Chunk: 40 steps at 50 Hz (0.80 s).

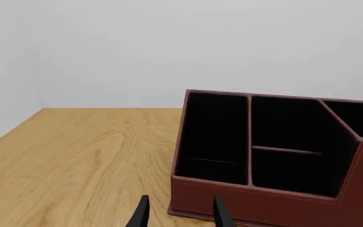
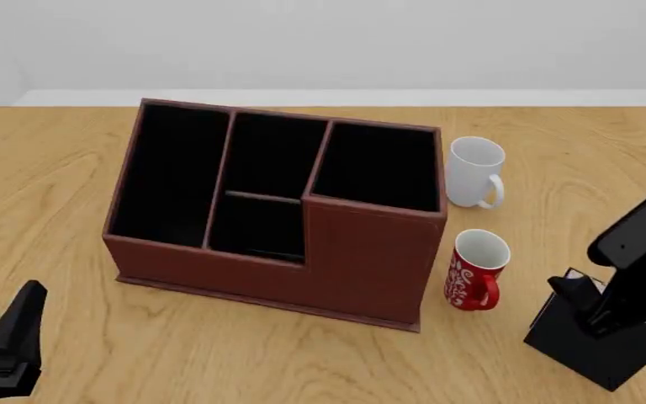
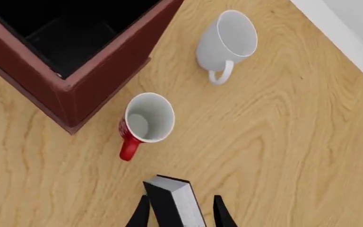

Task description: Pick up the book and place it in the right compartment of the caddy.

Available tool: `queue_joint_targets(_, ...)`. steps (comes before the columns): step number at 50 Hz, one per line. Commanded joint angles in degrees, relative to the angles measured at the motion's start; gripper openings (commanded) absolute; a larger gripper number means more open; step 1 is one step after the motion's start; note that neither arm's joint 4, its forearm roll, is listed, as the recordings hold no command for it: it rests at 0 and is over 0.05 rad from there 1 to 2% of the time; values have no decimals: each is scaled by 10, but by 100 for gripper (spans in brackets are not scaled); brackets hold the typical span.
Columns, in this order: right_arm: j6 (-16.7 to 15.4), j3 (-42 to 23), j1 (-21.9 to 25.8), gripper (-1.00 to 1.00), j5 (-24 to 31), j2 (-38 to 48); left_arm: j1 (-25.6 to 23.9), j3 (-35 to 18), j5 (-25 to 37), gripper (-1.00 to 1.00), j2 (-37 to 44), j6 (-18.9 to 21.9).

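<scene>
While no brand or readable text shows anywhere, the red mug [image 2: 476, 271] carries a white swirl pattern on its side, too small to make out as letters. It stands just right of the caddy [image 2: 278, 210], near the caddy's front right corner. A white mug [image 2: 474, 172] sits further back, also right of the caddy & close to its right wall, handle turned toward the near side.

The book [image 2: 595, 338] stands on the table well right of the caddy, beyond the red mug, upright w/ a slight tilt. The right gripper [image 2: 595, 305] is down over its top edge. In the right wrist view the book [image 3: 175, 203] shows its white page edges & black cover sitting between the two fingers [image 3: 222, 215], which flank it closely; whether they actually press it can't be told from these views.

The right compartment [image 2: 377, 166] has the tallest front wall & a black lining; nothing visible inside. The front view gives the whole caddy layout: long slot at its left end, divided middle, wide right section. The left wrist view shows the caddy's [image 1: 276, 156] left end & middle, w/ the cross divider, & part of its right section, plus bare wood beside it.

The left gripper [image 2: 3, 349] sits low, well off the caddy's front left corner; its fingers [image 1: 141, 215] stand apart w/ nothing between them in the left wrist view.
</scene>
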Motion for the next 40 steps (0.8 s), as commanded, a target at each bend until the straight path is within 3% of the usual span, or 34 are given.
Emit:
queue_joint_targets(1, -21, -9, -10, 100, 41, 2, 0, 0, 0, 100, 0, 0)
queue_joint_targets(14, -35, -3, -19, 100, 66, -5, 0, 0, 0, 100, 0, 0)
queue_joint_targets(23, -63, 6, -45, 100, 66, -1, 0, 0, 0, 100, 0, 0)
queue_joint_targets(40, -74, 8, -68, 100, 61, 7, 0, 0, 0, 100, 0, 0)
